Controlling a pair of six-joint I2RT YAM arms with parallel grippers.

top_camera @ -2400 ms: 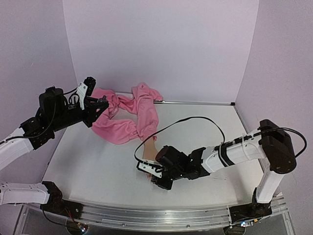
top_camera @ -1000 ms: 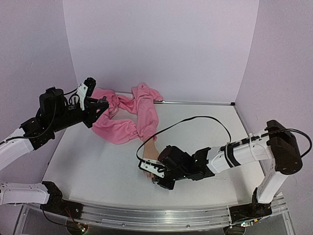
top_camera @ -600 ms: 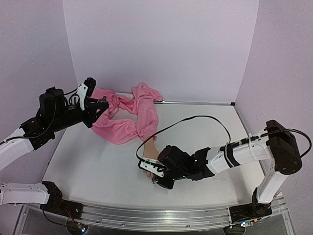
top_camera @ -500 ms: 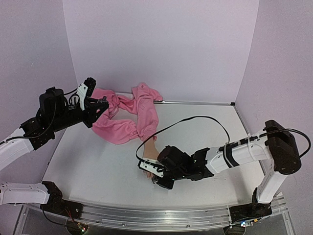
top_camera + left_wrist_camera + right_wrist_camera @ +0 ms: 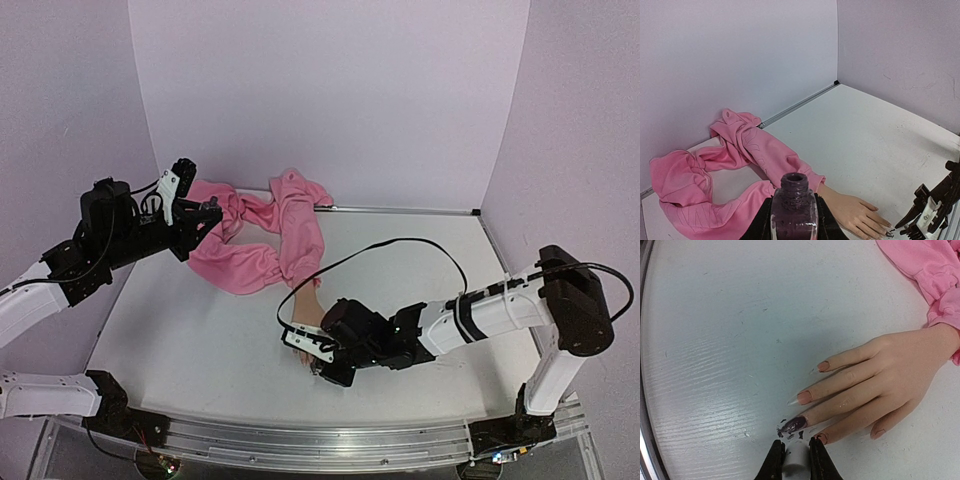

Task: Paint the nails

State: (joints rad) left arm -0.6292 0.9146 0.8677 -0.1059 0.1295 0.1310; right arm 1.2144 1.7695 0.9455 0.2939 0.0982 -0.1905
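A smooth beige mannequin hand [image 5: 880,385] is lying flat on your white tabletop [image 5: 715,340]. Its wrist is sitting in a soft pink sleeve [image 5: 740,165] and its fingers are pointing toward the near edge. The nails [image 5: 795,424] are long and pointy; one is shining dark purple. Your right end effector [image 5: 794,447] is squeezing a white brush handle [image 5: 797,462] by that nail. Your left end effector [image 5: 794,225] is gripping an upright, open, dark purple polish bottle [image 5: 793,200].

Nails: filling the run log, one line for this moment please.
left claw shut on polish bottle | right claw shut on brush handle by dark nail | other nails skin-toned
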